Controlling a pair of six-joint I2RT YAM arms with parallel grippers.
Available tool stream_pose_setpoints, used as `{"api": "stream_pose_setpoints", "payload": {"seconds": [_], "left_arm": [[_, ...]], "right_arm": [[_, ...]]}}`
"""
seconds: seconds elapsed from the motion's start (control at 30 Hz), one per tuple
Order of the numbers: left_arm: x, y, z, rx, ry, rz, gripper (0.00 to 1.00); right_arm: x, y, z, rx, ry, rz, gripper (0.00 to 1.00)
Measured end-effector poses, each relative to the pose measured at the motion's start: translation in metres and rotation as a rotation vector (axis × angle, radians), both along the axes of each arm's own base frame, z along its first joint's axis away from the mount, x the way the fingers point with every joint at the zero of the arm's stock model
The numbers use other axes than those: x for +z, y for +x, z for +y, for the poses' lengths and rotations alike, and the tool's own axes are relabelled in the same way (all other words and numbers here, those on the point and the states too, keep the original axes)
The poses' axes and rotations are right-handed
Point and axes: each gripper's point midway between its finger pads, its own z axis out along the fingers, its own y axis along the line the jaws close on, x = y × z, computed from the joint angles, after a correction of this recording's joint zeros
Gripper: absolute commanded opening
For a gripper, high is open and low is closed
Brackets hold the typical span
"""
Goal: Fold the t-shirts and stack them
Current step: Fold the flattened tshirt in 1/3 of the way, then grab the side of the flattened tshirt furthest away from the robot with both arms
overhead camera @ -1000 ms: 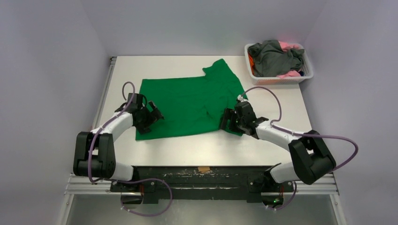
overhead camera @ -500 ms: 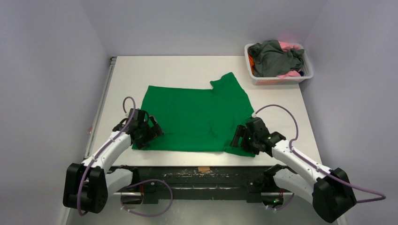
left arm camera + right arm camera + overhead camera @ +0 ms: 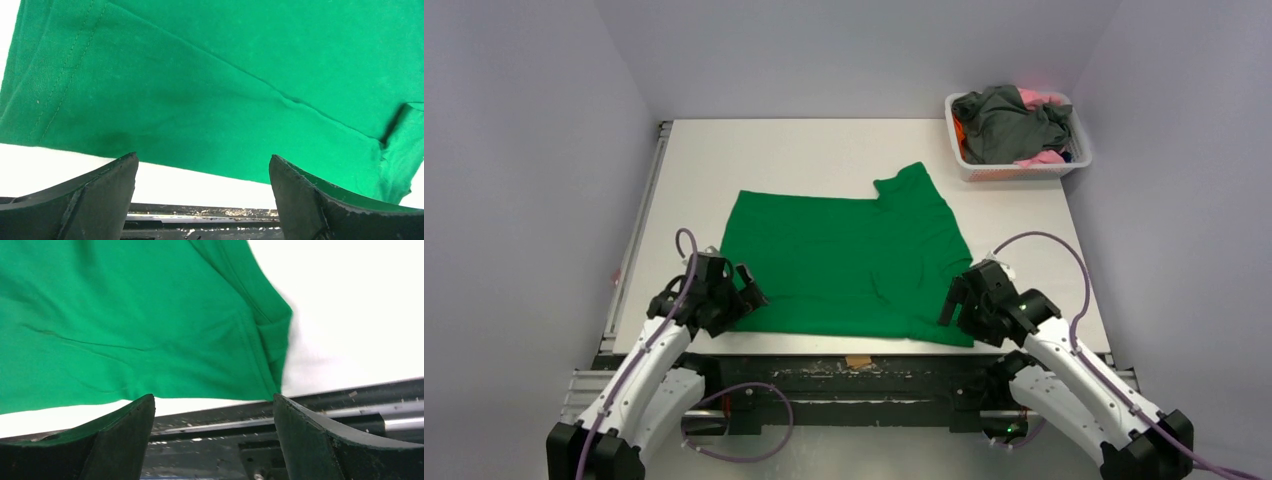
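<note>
A bright green t-shirt (image 3: 844, 265) lies spread flat on the white table, its near hem close to the table's front edge. My left gripper (image 3: 744, 292) is at the shirt's near left corner. In the left wrist view the left gripper (image 3: 202, 159) is open, with the green fabric (image 3: 225, 75) just beyond the fingertips and nothing between them. My right gripper (image 3: 954, 305) is at the near right corner. In the right wrist view the right gripper (image 3: 213, 399) is open and empty, and the shirt's sleeve edge (image 3: 265, 335) lies just ahead. Dark grey (image 3: 1009, 120), pink (image 3: 1036, 97) and orange (image 3: 958, 130) shirts lie heaped in the basket.
A white slatted basket (image 3: 1016, 171) stands at the table's far right corner. The dark metal front rail (image 3: 854, 362) runs just below the shirt's hem and shows in both wrist views (image 3: 200, 210) (image 3: 325, 395). White table (image 3: 804, 150) lies bare behind the shirt.
Both arms have drawn back toward the table's front edge, and the green shirt has slid nearer with them, now lying flatter along the front edge.
</note>
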Motion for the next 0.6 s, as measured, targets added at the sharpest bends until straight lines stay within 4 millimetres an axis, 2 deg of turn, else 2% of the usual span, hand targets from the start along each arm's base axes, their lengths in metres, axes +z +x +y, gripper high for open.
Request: {"api": "stream_pose_setpoints", "payload": {"seconds": [0.17, 0.3, 0.43, 0.47, 0.6], "left_arm": [[0.026, 0.009, 0.000, 0.005, -0.006, -0.083, 1.00], [0.062, 0.043, 0.005, 0.037, 0.041, -0.147, 1.00], [0.097, 0.108, 0.014, 0.074, 0.074, -0.171, 1.00], [0.100, 0.122, 0.018, 0.082, 0.083, -0.164, 1.00], [0.110, 0.206, 0.036, 0.104, 0.139, -0.142, 0.95]], "right_arm": [[0.036, 0.035, 0.012, 0.013, 0.049, -0.175, 0.91], [0.062, 0.074, 0.020, 0.020, 0.026, -0.286, 0.92], [0.086, 0.131, 0.031, 0.024, -0.041, -0.396, 0.96], [0.090, 0.147, 0.034, 0.028, -0.056, -0.416, 0.95], [0.102, 0.216, 0.048, 0.024, -0.086, -0.465, 0.92]]}}
